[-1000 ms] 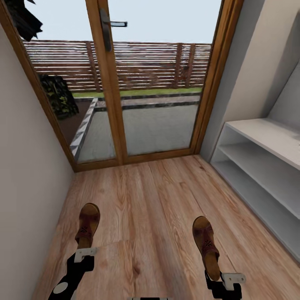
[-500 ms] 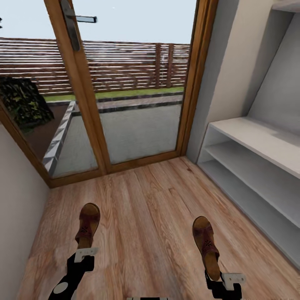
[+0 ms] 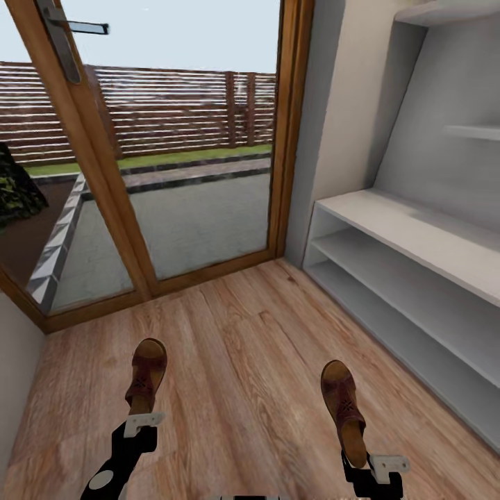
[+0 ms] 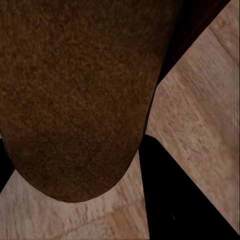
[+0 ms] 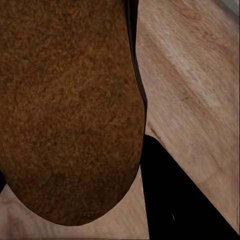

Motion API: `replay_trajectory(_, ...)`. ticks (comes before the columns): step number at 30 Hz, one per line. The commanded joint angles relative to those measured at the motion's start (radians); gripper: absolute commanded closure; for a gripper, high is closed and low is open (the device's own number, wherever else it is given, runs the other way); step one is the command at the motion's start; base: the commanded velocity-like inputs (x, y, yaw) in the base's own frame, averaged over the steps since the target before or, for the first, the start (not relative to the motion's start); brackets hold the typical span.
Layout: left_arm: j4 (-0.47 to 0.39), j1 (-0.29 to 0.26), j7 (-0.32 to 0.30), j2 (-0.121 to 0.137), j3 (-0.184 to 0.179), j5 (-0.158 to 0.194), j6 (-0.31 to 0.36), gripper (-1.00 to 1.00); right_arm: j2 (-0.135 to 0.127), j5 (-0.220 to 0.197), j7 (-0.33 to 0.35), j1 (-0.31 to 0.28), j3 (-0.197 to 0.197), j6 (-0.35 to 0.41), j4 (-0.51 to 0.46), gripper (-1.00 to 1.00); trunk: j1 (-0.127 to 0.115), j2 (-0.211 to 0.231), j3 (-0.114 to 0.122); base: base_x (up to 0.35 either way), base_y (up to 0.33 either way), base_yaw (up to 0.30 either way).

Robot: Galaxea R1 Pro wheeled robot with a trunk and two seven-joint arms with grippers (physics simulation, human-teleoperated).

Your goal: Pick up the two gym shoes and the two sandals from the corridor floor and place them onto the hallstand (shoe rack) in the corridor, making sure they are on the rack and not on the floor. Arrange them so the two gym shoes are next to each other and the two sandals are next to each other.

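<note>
While the robot faces a glass door (image 3: 173,173) at the corridor's end, each arm holds one brown sandal by its heel above the corridor floor (image 3: 243,347). Its left gripper (image 3: 142,422) is clenched on the left sandal (image 3: 146,375), toe pointing toward the door. Its right gripper (image 3: 378,464) grasps the right sandal (image 3: 344,410) the same way. To the right stands the light-grey hallstand (image 3: 417,239), its top and two shelves bare, well apart from both sandals. Both wrist views show a brown sole (image 4: 75,95) (image 5: 70,105) close up over wood planks.
</note>
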Motion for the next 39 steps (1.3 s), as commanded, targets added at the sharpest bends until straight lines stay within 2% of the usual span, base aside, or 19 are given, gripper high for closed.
replay_trajectory(1,0.0,0.0,-0.007,-0.001,0.005,-0.014,-0.003,1.0,0.0,-0.004,0.001,-0.001,0.0,-0.002,0.001,1.0,0.0,0.0,-0.001,0.0,0.0,-0.263)
replay_trajectory(13,0.0,0.0,-0.005,-0.002,0.002,-0.015,-0.003,1.0,-0.001,-0.004,0.001,-0.001,0.0,-0.002,0.001,1.0,0.0,0.0,-0.001,0.031,0.015,-0.263)
replay_trajectory(39,0.0,0.0,-0.005,-0.002,0.0,-0.015,-0.003,1.0,-0.001,-0.004,0.002,-0.001,0.0,-0.001,-0.001,1.0,0.0,0.0,-0.001,0.268,0.222,-0.265)
